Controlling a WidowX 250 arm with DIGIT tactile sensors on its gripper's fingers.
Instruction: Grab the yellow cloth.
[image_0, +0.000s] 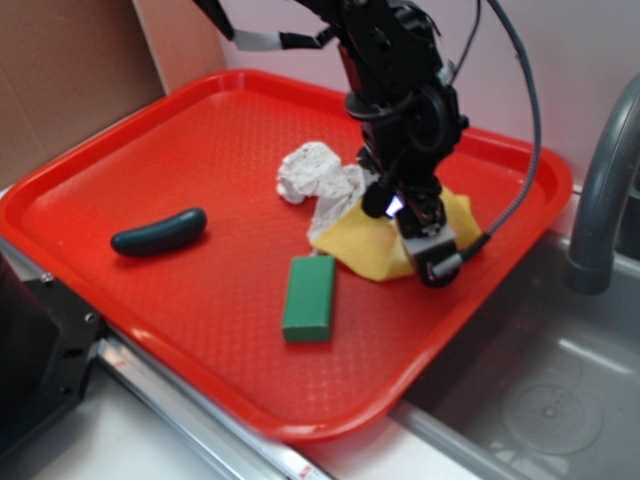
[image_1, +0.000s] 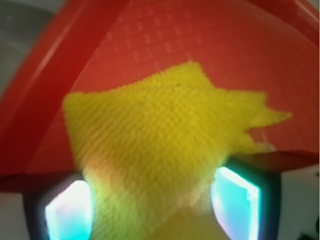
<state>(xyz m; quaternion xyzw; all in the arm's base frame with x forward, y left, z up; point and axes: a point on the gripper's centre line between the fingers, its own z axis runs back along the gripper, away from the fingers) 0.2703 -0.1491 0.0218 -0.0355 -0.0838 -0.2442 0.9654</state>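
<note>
The yellow cloth (image_0: 365, 248) lies on the red tray (image_0: 150, 160) at its right side, bunched up toward my gripper (image_0: 415, 235). In the wrist view the cloth (image_1: 160, 130) fills the whole gap between my two fingers and narrows to a neck there, spreading out over the tray beyond. My gripper (image_1: 152, 210) is closed on that bunched part. The jaws stand fairly far apart with thick cloth between them. The cloth's far edge still rests on the tray.
A crumpled white rag (image_0: 315, 175) touches the cloth's left side. A green block (image_0: 309, 297) lies just in front of the cloth. A dark green pickle-shaped object (image_0: 158, 232) lies at the left. A grey faucet (image_0: 600, 190) and sink stand at the right.
</note>
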